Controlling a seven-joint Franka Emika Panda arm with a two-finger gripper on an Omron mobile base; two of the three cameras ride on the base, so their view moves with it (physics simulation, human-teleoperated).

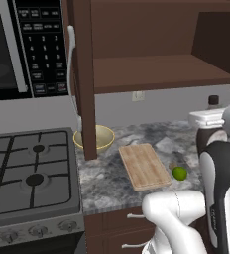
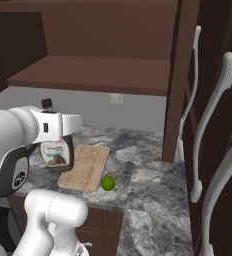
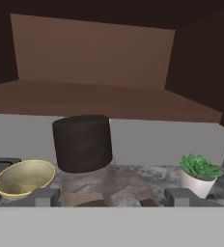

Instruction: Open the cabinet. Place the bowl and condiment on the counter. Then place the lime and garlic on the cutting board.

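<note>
While I checked progress from my station, the cabinet (image 1: 151, 44) stood open with its shelf bare, so that step looked finished. I saw the bowl (image 1: 103, 137) on the counter (image 1: 107, 173) just right of the stove (image 1: 30, 173), partly behind the open door's edge, and the condiment bottle (image 2: 54, 150) was upright in my gripper, held above the counter. My gripper (image 3: 111, 195) held that bottle between its wide-set jaws, with the dark cap sticking up above them. I judged the lime (image 1: 179, 173) still pending, since it lay on the stone just beside the board's near right corner. I could not pick out the garlic. A potted plant (image 3: 197, 172) stood far right, a microwave (image 1: 23, 44) hung above the stove, and the marbled grey counter met a plain grey wall.
</note>
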